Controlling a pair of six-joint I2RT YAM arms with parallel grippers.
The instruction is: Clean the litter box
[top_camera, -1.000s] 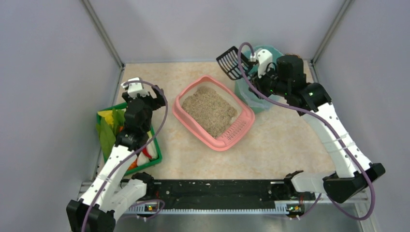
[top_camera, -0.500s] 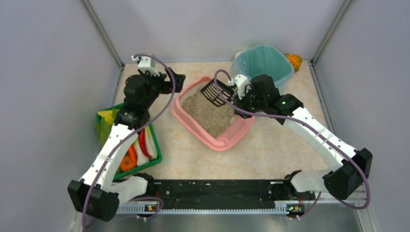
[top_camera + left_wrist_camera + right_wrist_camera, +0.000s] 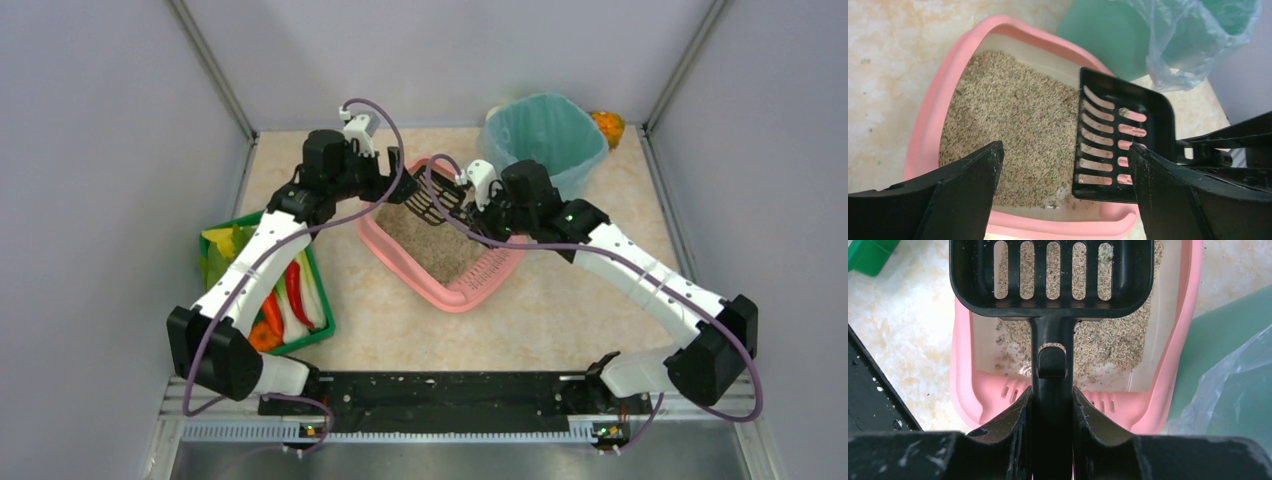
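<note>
The pink litter box (image 3: 470,295) sits mid-table with beige litter inside and its slotted ledge at the near right end. My right gripper (image 3: 470,200) is shut on the handle of a black slotted scoop (image 3: 427,200), whose blade hangs over the far end of the litter. In the right wrist view the gripper (image 3: 1052,395) clamps the handle and the scoop (image 3: 1050,275) holds a small clump. My left gripper (image 3: 395,190) is open and empty over the box's far left rim. In the left wrist view (image 3: 1065,150) it sits above the litter box (image 3: 943,85), beside the scoop (image 3: 1120,140).
A tall teal-lined bin (image 3: 545,130) stands just behind the litter box at the back right, with an orange object (image 3: 605,125) behind it. A green tray (image 3: 318,335) of colourful items lies at the left edge. Grey walls close in the table.
My right arm has brought the scoop from beside the bin down to the litter box's far end. My left arm has swung from above the green tray to the box's far left rim.
</note>
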